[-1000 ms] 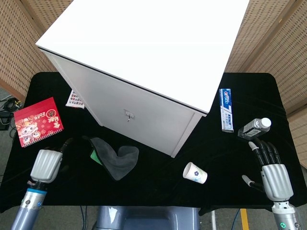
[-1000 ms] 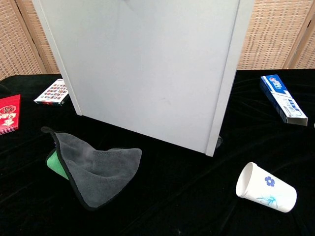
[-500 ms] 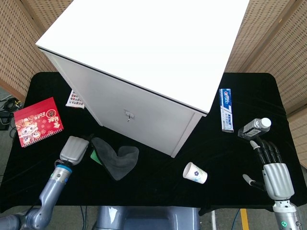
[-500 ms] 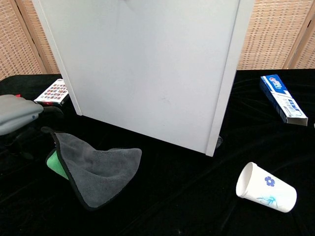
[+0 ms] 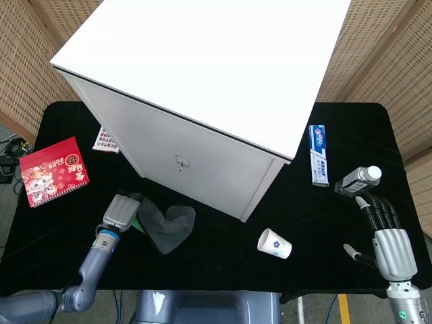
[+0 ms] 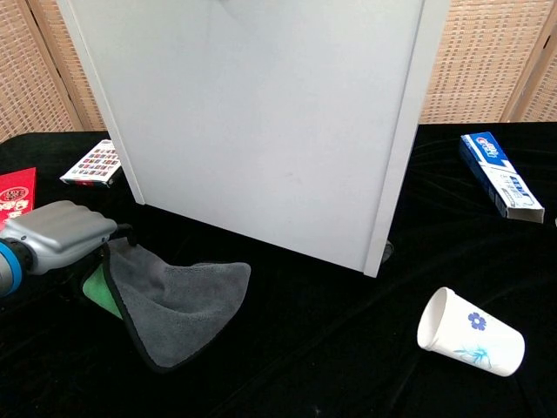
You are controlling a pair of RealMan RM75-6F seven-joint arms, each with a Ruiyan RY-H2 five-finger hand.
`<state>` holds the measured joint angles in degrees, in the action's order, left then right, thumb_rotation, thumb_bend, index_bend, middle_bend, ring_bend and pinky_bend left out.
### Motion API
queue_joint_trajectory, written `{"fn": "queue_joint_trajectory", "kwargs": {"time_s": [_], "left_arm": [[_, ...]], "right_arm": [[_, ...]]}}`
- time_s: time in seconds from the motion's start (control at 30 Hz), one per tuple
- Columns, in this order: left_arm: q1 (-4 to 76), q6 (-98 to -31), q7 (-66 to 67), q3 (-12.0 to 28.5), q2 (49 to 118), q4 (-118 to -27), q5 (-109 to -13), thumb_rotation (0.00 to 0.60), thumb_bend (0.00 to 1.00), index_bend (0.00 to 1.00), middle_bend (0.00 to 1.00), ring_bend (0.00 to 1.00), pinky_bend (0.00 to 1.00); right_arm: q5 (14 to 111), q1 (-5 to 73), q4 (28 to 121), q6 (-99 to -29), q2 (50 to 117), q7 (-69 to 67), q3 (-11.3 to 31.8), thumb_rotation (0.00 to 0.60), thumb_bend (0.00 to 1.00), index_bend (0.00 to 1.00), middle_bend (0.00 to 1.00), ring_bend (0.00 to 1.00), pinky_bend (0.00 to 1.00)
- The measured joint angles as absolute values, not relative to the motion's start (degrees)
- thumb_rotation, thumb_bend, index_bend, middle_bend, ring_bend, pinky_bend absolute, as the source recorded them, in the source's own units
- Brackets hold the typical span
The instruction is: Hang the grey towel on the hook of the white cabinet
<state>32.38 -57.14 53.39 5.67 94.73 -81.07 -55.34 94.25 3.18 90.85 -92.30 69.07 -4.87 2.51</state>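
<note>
The grey towel (image 5: 167,225) (image 6: 180,297) lies crumpled on the black table in front of the white cabinet (image 5: 202,74) (image 6: 261,122). A small metal hook (image 5: 180,162) sticks out of the cabinet's front face, above the towel. My left hand (image 5: 120,210) (image 6: 57,235) sits over the towel's left corner, back of the hand up. Its fingers are hidden, so any hold on the cloth cannot be made out. My right hand (image 5: 388,237) rests at the table's right front edge with fingers stretched apart, holding nothing.
The towel's green underside shows at its left side. A paper cup (image 5: 275,244) (image 6: 470,333) lies on its side at front right. Toothpaste box (image 5: 318,154), bottle (image 5: 358,179), red calendar (image 5: 54,170) and a small card box (image 6: 91,164) lie around the cabinet.
My left hand has moved right and forward from the table's left front to the towel's left corner, now covering it. The towel and the right hand have barely shifted.
</note>
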Motion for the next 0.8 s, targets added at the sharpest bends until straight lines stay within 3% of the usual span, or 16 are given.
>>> {"fn": "queue_joint_trajectory", "kwargs": {"time_s": [0.07,0.2,0.33,0.63,0.8], "left_arm": [[32.78,-57.21,53.33,5.52,95.17,-80.44,-54.71,0.6,0.15,0.23,0.79,0.75,0.65],[33.5,-57.44,53.44,5.07,95.98,-79.14,-54.24,0.6,0.41,0.27,0.79,0.75,0.65],[33.81,-58.61,53.18,4.5,97.08,-77.84,-55.4,0.6,0.61,0.38,0.79,0.75,0.65],[33.41,-64.73,50.73,2.24,97.83,-76.97,-64.76,0.6,0.66,0.64,0.79,0.75,0.65],[33.03,-68.89,49.98,0.59,95.35,-79.56,-72.05,0.6,0.66,0.71,0.79,0.75,0.65]], "right_arm": [[94.16,3.19,90.76,-92.3,69.1,-5.06,2.55,0.6,0.15,0.0,0.0,0.0,0.0],[94.29,3.26,90.65,-92.15,69.18,-5.11,2.46,0.6,0.15,0.0,0.0,0.0,0.0],[94.41,3.32,90.54,-91.98,69.35,-4.9,2.33,0.6,0.15,0.0,0.0,0.0,0.0],[94.6,3.12,90.64,-92.62,69.1,-5.59,2.38,0.6,0.15,0.0,0.0,0.0,0.0],[95.12,3.08,90.74,-92.85,69.1,-5.4,2.21,0.6,0.15,0.0,0.0,0.0,0.0]]}}
